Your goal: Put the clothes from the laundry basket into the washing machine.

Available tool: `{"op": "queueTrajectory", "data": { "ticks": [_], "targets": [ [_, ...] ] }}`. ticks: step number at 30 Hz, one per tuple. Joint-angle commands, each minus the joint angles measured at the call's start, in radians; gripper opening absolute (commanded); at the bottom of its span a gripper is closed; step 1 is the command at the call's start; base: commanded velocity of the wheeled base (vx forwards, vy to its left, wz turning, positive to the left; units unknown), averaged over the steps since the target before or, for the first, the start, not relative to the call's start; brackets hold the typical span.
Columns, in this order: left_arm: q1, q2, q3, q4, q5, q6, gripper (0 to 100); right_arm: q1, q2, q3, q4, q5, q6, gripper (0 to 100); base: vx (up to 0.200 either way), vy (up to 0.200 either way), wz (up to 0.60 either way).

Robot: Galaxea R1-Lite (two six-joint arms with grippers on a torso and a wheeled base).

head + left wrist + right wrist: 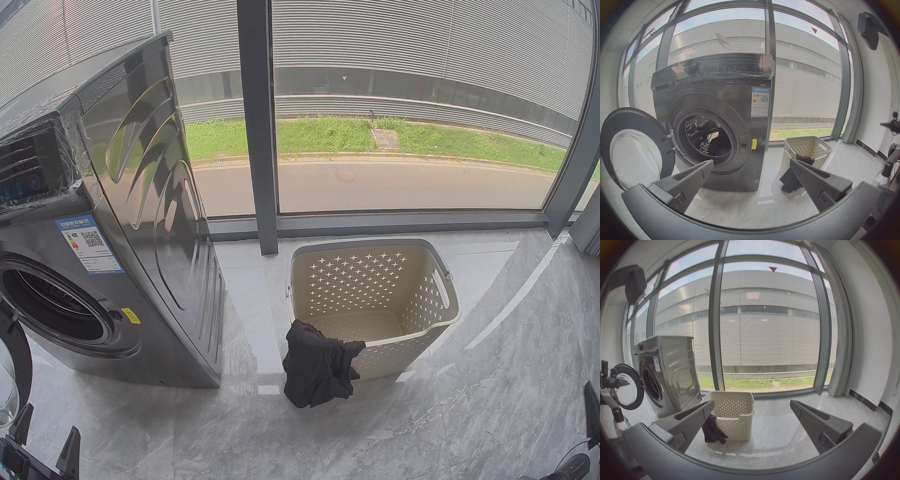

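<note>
The washing machine takes up the left half of the head view, standing at an angle on the grey marble floor beside a tall window. Its round door is swung fully open, so the drum mouth is clear. In the left wrist view, dark and light shapes lie inside the drum. They look like clothes already loaded, though I cannot tell how many.

The cream laundry basket sits right of centre in the head view, on the floor near the machine's side panel but apart from it. Its inside looks bare down to the bottom. The one piece visible there is a black garment, draped over the basket's lower left corner. Most of it hangs outside the wall, down to the floor.

The left claw is at the lower left corner of the head view, below the open door, with its fingers spread wide and nothing between them. The right claw is mostly beyond the lower right edge of that view, well away from the basket, also spread and holding nothing.

My reading is that the task is close to finished. The door is open, part of the load seems to be in the drum, and the black garment is the last piece to lift off the rim and carry to the drum. It is within neither claw's reach as they now sit.
</note>
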Motion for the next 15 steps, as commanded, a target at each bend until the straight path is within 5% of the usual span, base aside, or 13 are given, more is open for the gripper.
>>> {"op": "queueTrajectory", "data": {
  "ticks": [1, 6, 10, 15],
  "targets": [
    [0.000, -0.016, 0.018, -0.001, 0.002, 0.001, 100, 0.076, 0.405, -0.316, 0.005, 0.101, 0.004, 100, 0.000, 0.000, 0.00],
    [0.000, -0.016, 0.018, -0.001, 0.001, 0.009, 100, 0.125, 0.663, -0.280, -0.009, 0.182, 0.005, 100, 0.000, 0.000, 0.00],
    [0.000, -0.016, 0.018, -0.001, 0.001, 0.015, 100, 0.257, 0.752, -0.253, -0.009, 0.209, 0.007, 100, 0.000, 0.000, 0.00],
    [0.000, -0.016, 0.018, -0.001, 0.002, 0.012, 100, 0.462, 0.934, -0.231, -0.041, 0.209, 0.109, 100, 0.000, 0.000, 0.00]
  ]
}}
